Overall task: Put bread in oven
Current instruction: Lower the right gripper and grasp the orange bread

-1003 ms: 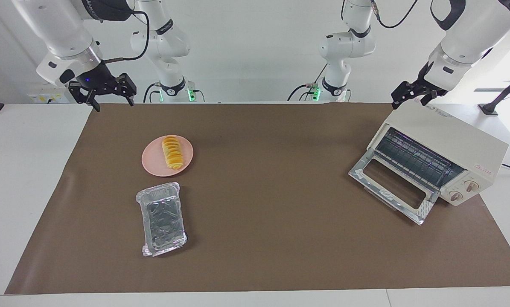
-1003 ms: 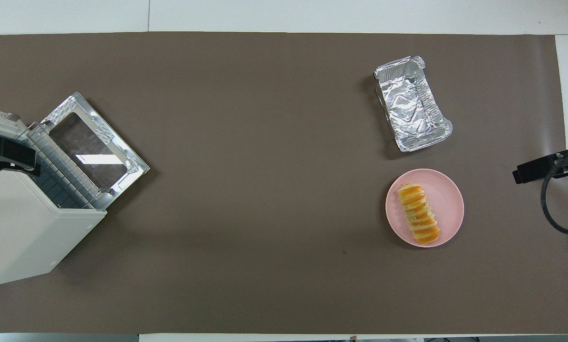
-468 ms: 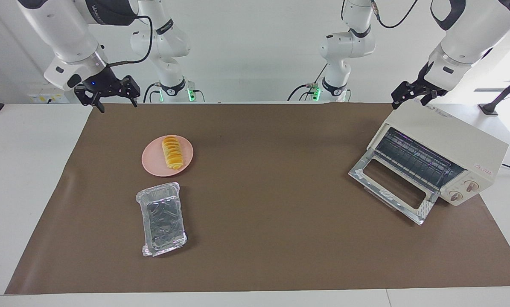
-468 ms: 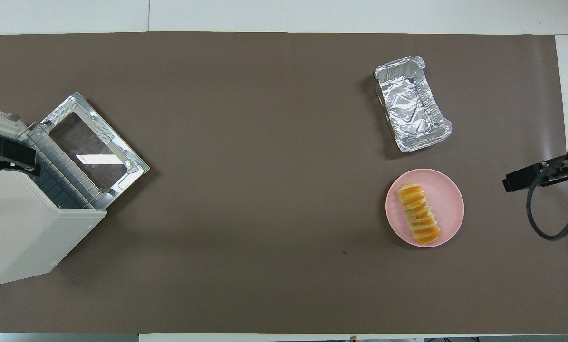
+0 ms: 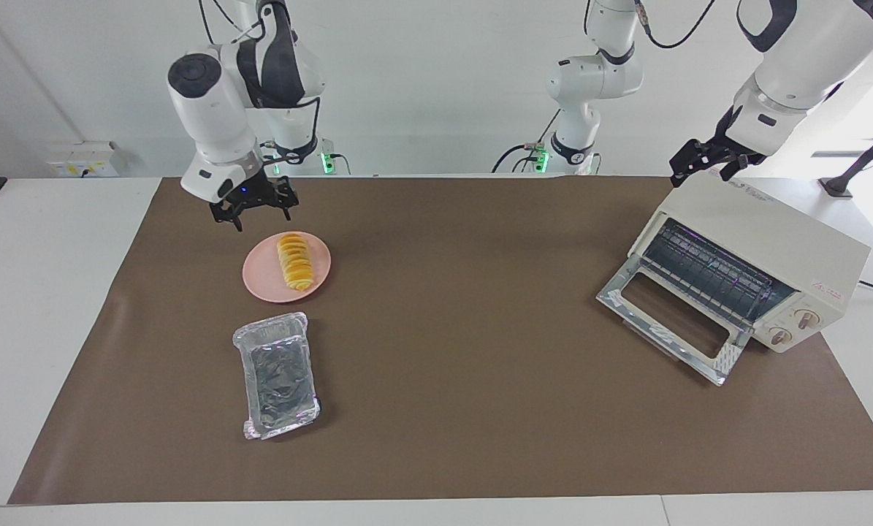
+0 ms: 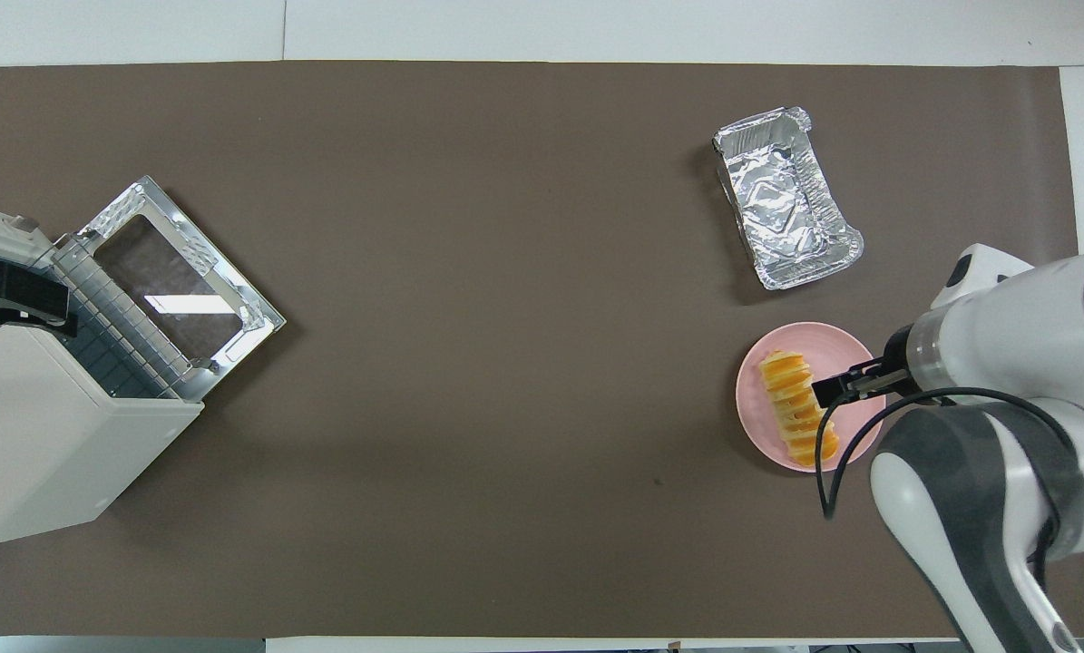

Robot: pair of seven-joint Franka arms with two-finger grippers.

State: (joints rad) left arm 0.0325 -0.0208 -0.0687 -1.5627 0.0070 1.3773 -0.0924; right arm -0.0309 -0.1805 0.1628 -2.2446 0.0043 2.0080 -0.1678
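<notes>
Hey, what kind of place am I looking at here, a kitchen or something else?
Probably a robotics lab staged as a kitchen, not a real one. Four robot arms stand at a white table under a brown mat, with only an open toaster oven, a bread on a pink plate and a foil tray.

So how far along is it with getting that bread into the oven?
Barely started. The oven already has its door down. The bread lies untouched on the pink plate; the right gripper hangs open above the plate's edge. The left gripper waits over the oven. Grasping and carrying remain.
</notes>
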